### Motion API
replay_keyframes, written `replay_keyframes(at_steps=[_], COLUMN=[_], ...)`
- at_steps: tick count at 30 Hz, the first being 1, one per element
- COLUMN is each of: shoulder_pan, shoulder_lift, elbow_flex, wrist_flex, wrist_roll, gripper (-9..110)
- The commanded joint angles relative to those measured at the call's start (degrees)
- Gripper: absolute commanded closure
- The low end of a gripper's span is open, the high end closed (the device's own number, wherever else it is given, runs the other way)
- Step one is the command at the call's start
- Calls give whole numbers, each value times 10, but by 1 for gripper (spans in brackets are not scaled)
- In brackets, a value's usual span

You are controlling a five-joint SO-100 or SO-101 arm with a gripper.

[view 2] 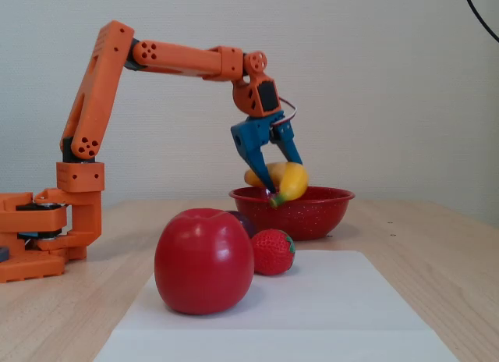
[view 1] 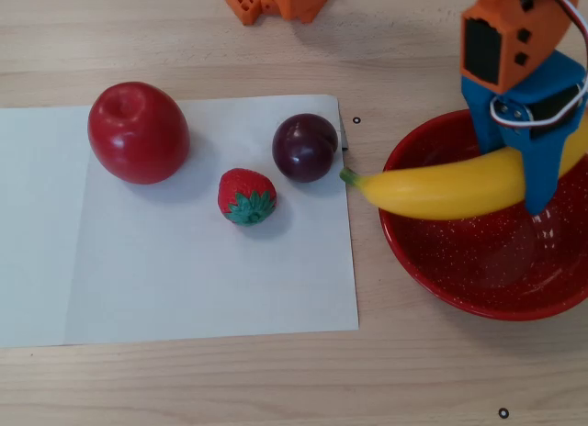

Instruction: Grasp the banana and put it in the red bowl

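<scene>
Arm (view 2: 156, 58): reaching out, wrist bent downward over the red bowl (view 1: 432, 270). Gripper (view 2: 273, 171): fingers clamped around the banana (view 1: 441, 187), which hangs above the bowl, stem tip past the rim.

The worktop (view 1: 184, 380) is pale wood with a fine, straight grain running left to right in the overhead view, and a few small dark ring marks dot its surface. A white sheet of paper (view 1: 184, 279) lies flat on it, with a faint vertical crease near its left side. In the fixed view a plain off-white wall (view 2: 390, 81) with a faint woven texture rises behind the worktop's far edge, and a thin black cable (view 2: 477, 9) curves across the upper right corner. The light is soft and even, throwing only gentle shadows onto the paper.
</scene>
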Motion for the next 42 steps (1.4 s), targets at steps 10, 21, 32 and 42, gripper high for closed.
replay_keyframes(at_steps=[10,21,32,42], shoulder_pan=[-4,-36,-86,-151], shoulder_lift=[33,79,173,364], elbow_flex=[-136,-279,-298,-143], wrist_flex=[77,214,281,288], wrist_roll=[-7,-11,14,24], gripper=[59,88,101,101])
